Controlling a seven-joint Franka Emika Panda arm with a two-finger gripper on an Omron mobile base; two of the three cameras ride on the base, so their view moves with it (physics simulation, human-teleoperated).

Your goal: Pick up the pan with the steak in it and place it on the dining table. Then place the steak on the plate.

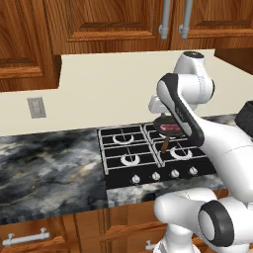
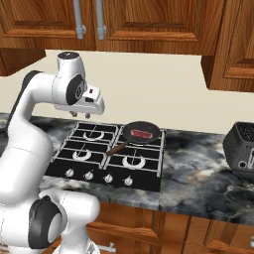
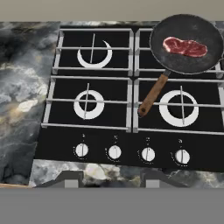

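Observation:
The black pan (image 3: 186, 26) rests on the hob's back right burner, its brown wooden handle (image 3: 153, 94) pointing toward the front. The red steak (image 3: 184, 47) lies flat inside it. From the right base view the pan (image 2: 142, 133) and steak (image 2: 142, 134) are in plain sight. In the left base view my arm covers part of the pan (image 1: 165, 126). My gripper (image 2: 81, 115) hangs above the middle of the hob, a little left of the pan's handle, pointing down. Its fingertips (image 3: 72, 177) stand apart, open, with nothing between them. The dining table and the plate are out of view.
The black four-burner hob (image 3: 109, 87) has a row of knobs (image 3: 114, 152) along its front and sits in a marbled counter (image 1: 49, 163). A dark toaster (image 2: 243, 146) stands on the counter to the right. Wooden cabinets (image 2: 149, 20) hang overhead.

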